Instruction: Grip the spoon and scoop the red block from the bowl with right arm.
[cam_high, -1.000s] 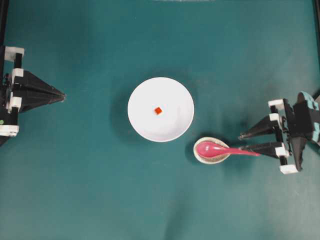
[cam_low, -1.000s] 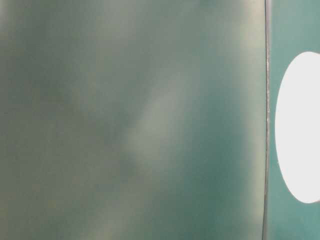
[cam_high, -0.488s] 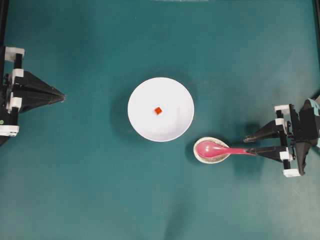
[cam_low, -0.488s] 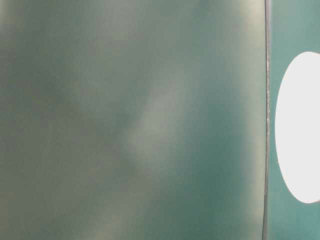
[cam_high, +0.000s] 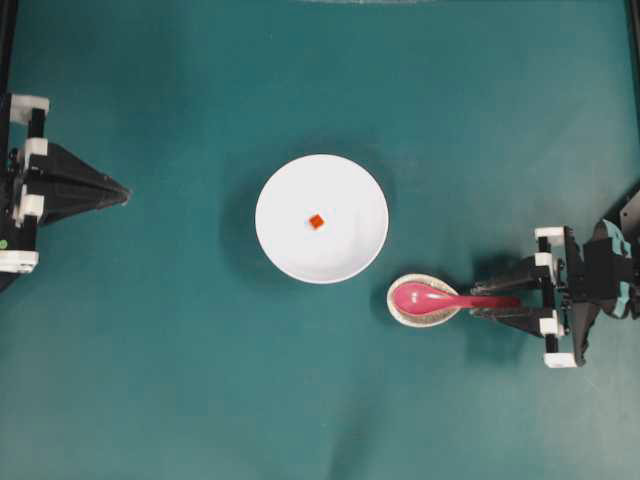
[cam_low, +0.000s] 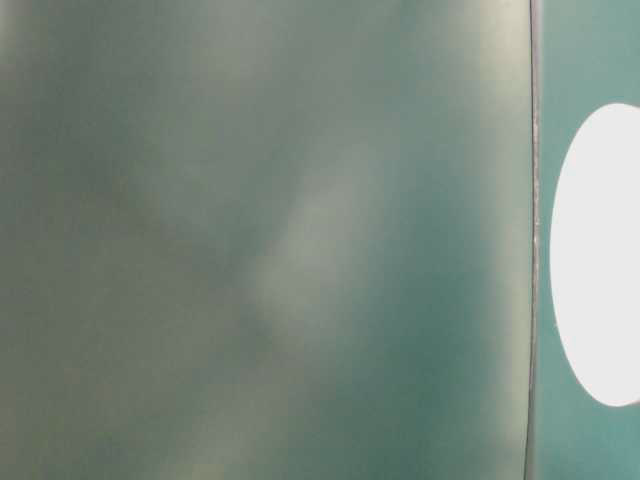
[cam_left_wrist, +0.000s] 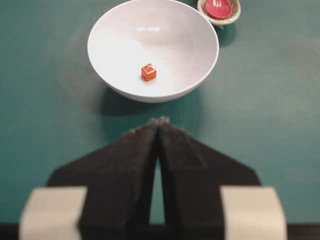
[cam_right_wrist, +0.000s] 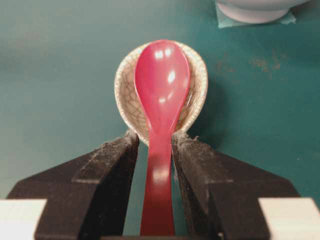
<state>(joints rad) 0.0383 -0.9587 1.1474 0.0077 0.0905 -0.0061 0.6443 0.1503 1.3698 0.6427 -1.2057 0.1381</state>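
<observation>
Straddling the handle of the spoon, the right gripper has its two black fingers only a little apart, one on each side of the handle with a thin gap on both; no grip is made. There is one spoon, one small speckled dish, one white bowl, one red block and two grippers.

A second ago the right gripper sat farther toward the right edge of the overhead view, with its lower finger over the handle's end; it has since come in so both fingers flank the handle. The spoon, dish, bowl and block have not moved.

The spoon's long axis runs left to right in the overhead view, its scoop resting in the dish and pointing toward the bowl, its handle pointing at the right gripper.

Beyond it, the block lies near the bowl's middle. Farthest off, the left gripper has its fingers pressed together, holding nothing.
</observation>
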